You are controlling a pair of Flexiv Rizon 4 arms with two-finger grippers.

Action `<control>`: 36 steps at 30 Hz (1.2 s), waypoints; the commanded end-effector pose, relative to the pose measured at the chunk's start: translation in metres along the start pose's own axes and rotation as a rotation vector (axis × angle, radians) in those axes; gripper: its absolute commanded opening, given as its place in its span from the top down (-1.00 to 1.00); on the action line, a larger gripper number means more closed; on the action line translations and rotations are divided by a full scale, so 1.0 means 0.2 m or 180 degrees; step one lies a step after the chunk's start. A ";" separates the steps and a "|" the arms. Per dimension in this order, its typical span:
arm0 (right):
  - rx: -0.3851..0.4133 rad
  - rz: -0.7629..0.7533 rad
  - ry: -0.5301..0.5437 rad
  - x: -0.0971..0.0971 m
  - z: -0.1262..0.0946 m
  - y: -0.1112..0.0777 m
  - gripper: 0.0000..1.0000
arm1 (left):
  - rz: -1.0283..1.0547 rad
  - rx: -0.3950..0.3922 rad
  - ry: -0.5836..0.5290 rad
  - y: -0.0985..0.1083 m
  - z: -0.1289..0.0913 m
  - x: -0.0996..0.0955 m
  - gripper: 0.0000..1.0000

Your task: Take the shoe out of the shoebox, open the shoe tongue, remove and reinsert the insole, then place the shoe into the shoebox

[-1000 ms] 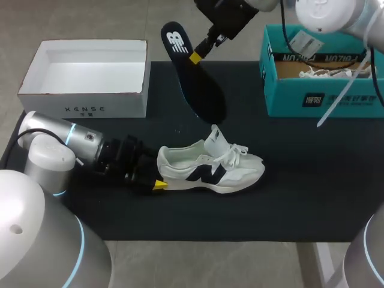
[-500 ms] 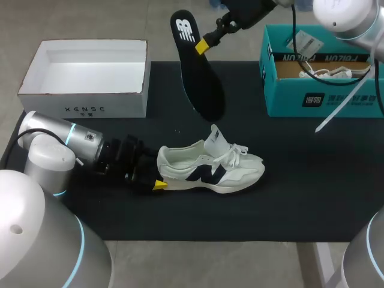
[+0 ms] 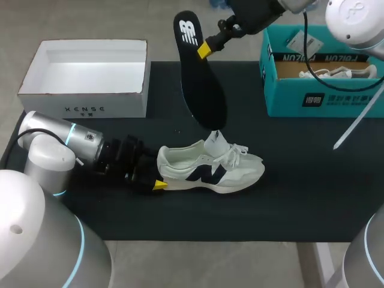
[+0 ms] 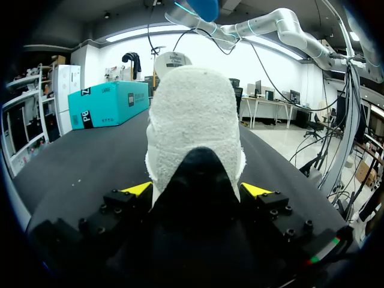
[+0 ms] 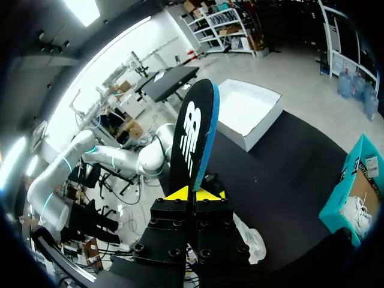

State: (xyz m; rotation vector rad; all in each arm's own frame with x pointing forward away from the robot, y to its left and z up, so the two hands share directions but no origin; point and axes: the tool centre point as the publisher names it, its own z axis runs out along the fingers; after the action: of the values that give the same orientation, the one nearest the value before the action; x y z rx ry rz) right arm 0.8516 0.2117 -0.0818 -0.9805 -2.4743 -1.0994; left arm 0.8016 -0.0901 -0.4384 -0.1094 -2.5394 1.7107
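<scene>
So the black surface [image 3: 288,198] carries the lot. The open white shoebox [image 3: 84,109] sits at its far left corner and a teal shoebox [image 3: 324,102], with something white and laced inside, at the far right. Both are well apart from the action, so I reckon neither gets in my way. The white sneaker [image 3: 210,171] lies on its sole mid-surface, toe pointing to my right. My left pincer [image 4: 196,191] is clamped on its heel, one yellow tip on each side. The shoe looks light and soft in the upper but firmer at the heel counter, so that's probably the sensible spot to pin it. The black insole [image 3: 201,84] is up in the air, with my right pincer [image 3: 207,48] closed on its edge near the heel end. Its toe end hangs just above the raised tongue [image 3: 216,141]. It's thin and floppy I'd guess, likely to bend or swing, so gripping near one end and feeding toe-first makes sense. The tongue and loose laces [image 3: 237,153] are what could snag it.
</scene>
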 end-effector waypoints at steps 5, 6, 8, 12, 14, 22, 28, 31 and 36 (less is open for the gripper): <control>-0.0068 0.0012 -0.0060 0.03 -0.02 -0.04 1.00 | -0.0001 -0.0006 0.0002 0.02 0.01 0.00 1.00; -0.0068 0.0012 -0.0060 0.03 -0.02 -0.04 1.00 | -0.0001 -0.0006 0.0002 0.02 0.01 0.00 1.00; -0.0068 0.0012 -0.0060 0.03 -0.02 -0.04 1.00 | -0.0001 -0.0006 0.0002 0.02 0.01 0.00 1.00; -0.0095 0.0122 -0.0046 0.04 -0.03 -0.06 1.00 | -0.0001 -0.0006 0.0002 0.02 0.01 0.00 1.00; -0.0129 0.0208 -0.0038 0.06 -0.06 -0.08 1.00 | -0.0001 -0.0006 0.0002 0.02 0.01 0.00 1.00; -0.0202 0.0350 -0.0087 0.12 -0.13 -0.15 1.00 | -0.0001 -0.0006 0.0002 0.02 0.01 0.00 1.00; -0.0246 0.0370 -0.0106 0.13 -0.16 -0.16 1.00 | -0.0001 -0.0006 0.0002 0.02 0.01 0.00 1.00; -0.0252 0.0329 -0.0129 0.13 -0.17 -0.16 1.00 | -0.0001 -0.0006 0.0002 0.02 0.01 0.00 1.00; -0.0252 0.0329 -0.0129 0.13 -0.17 -0.16 1.00 | -0.0001 -0.0006 0.0002 0.02 0.01 0.00 1.00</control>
State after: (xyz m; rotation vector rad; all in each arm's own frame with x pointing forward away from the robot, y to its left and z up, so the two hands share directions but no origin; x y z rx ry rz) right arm 0.8102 0.1832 -0.0630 -1.1483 -2.3975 -1.1616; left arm 0.8016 -0.0900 -0.4385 -0.1093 -2.5394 1.7106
